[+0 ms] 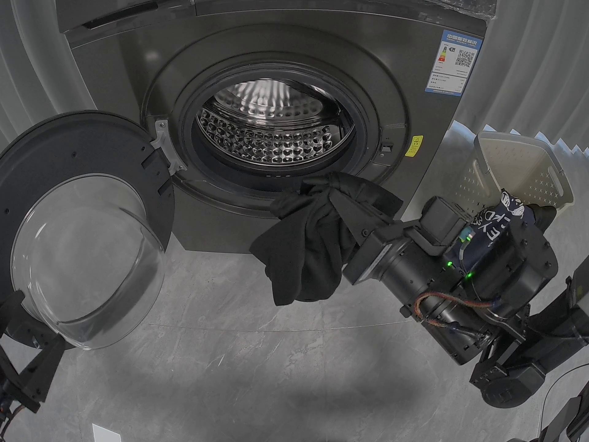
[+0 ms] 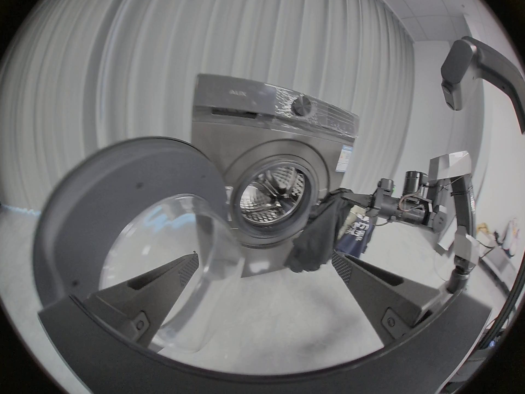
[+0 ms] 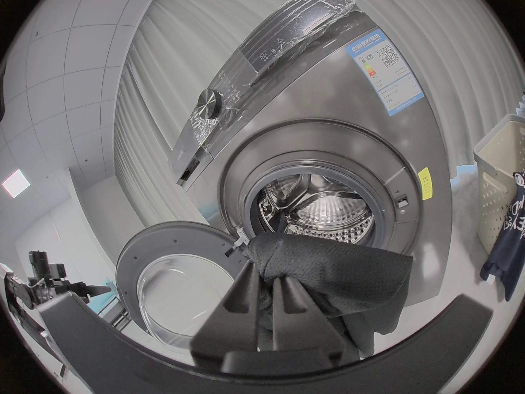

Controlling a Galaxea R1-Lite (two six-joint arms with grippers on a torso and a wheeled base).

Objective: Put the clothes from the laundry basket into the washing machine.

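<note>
Head view: right gripper (image 1: 361, 233) clenched on a black garment (image 1: 307, 247) hanging at the opening of the washing machine (image 1: 123, 62), perhaps touching its rim. Left wrist view: left gripper (image 2: 261, 272) spread wide near the open door (image 2: 109, 192). Right wrist view: laundry basket (image 3: 495, 160) beside the machine.

R claw (image 3: 267, 273) clamped on black garment (image 3: 339, 269); washer (image 3: 328, 105) open behind; navy garment (image 3: 511, 236) over basket (image 3: 500, 187) edge.

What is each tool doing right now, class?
Left tool: open, holding nothing.
Right tool: closed on the black crumpled cloth garment.
</note>
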